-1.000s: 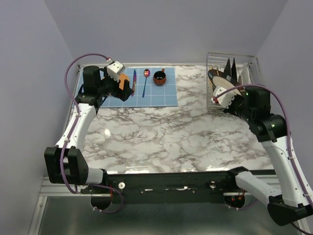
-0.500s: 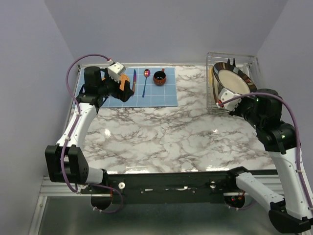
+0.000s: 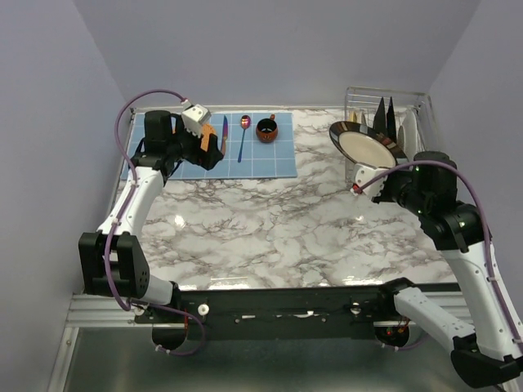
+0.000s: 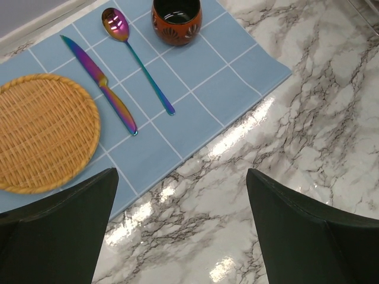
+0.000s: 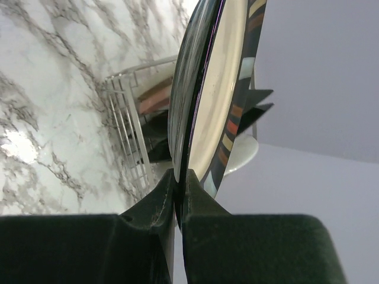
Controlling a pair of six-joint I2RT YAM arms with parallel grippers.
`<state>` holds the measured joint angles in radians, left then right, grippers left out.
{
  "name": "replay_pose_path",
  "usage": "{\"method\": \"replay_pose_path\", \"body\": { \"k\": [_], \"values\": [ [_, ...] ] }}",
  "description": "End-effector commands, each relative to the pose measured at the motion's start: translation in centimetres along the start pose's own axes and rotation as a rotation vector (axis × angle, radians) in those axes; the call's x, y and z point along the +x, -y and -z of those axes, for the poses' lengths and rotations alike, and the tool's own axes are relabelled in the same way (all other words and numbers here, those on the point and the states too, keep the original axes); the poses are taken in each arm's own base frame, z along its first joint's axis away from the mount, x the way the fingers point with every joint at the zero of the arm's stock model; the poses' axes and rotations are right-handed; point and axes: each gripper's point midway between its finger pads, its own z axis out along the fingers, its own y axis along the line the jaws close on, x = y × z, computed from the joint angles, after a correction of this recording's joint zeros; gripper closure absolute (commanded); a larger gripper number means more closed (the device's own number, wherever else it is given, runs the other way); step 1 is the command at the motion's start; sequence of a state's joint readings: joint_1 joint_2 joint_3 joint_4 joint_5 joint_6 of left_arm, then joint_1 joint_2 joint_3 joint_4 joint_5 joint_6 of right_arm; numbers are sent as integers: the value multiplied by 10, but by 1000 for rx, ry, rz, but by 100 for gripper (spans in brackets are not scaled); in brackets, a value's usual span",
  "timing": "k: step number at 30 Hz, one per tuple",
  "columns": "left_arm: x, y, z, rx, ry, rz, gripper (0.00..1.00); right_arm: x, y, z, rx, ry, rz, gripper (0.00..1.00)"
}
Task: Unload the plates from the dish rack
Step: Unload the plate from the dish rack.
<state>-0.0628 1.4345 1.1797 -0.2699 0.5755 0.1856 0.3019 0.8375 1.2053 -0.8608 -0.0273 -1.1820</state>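
My right gripper is shut on the lower rim of a round black-rimmed beige plate, which hangs tilted in the air just left of the dish rack. In the right wrist view the plate stands edge-on between my fingers, pinched at the right gripper, with the wire rack behind it. Dark square plates and a pale plate still stand upright in the rack. My left gripper hangs open and holds nothing, over the marble beside the mat.
A blue tiled mat lies at the back left. On it are an orange woven disc, an iridescent knife, a spoon and a brown cup. The rack stands in the back right corner against the wall.
My right gripper has lifted the black-rimmed plate up out of the rack and carried it left, off the rack's side. The left arm has barely shifted.
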Motion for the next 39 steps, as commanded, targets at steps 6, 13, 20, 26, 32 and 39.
{"method": "replay_pose_path", "body": {
  "k": [6, 13, 20, 26, 32, 39],
  "values": [
    [-25, -18, 3, -83, 28, -3, 1, -62, 13, -23, 93, 246, 171, 99],
    [-19, -26, -2, -106, -1, 9, 1, -78, -8, -46, 82, 274, 255, 99],
    [-14, -28, -6, -92, -13, 13, 1, -83, -36, -74, 108, 265, 315, 99],
    [-17, -38, -4, -98, 4, 30, 1, -89, -67, -91, 181, 284, 396, 99],
    [-19, -43, -3, -97, 10, 40, 1, -97, -90, -96, 213, 313, 432, 99],
    [-17, -56, 1, -116, 9, 54, 1, -104, -102, -98, 233, 327, 472, 99]
  ]
}}
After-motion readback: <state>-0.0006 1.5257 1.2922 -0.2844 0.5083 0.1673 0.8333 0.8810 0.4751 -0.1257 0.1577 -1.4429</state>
